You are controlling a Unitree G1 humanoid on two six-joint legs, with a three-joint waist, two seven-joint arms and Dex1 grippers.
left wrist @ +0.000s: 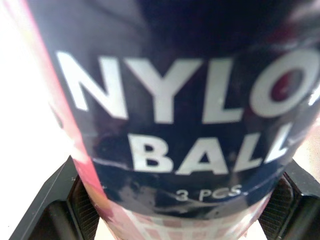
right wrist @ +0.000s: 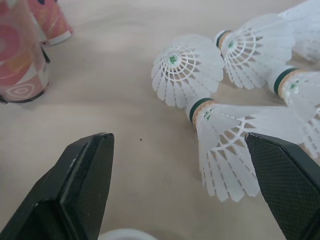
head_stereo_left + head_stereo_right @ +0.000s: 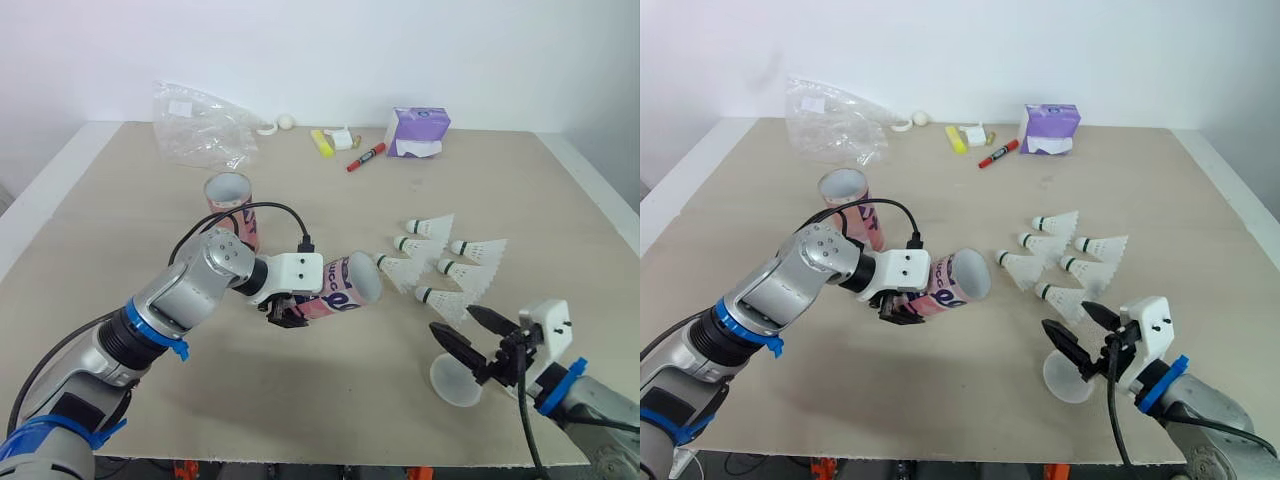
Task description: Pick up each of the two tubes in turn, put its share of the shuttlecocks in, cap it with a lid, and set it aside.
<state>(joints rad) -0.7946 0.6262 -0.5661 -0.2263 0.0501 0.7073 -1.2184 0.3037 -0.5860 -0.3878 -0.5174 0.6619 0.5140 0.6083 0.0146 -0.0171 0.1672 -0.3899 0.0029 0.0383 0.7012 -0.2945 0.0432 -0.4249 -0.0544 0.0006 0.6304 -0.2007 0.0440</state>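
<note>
Left gripper (image 3: pixel 288 312), at frame centre on an arm reaching in from lower left, clamps a pink-and-navy tube (image 3: pixel 345 283) sideways. Its open mouth faces six white, net-skirted shuttlecocks (image 3: pixel 447 268) right of centre. Right gripper (image 3: pixel 451 318), lower right, gapes wide above a round translucent lid (image 3: pixel 455 385).

White shuttlecocks (image 2: pixel 187 75) beside the wide-spread right tool (image 2: pixel 178 140)
</note>
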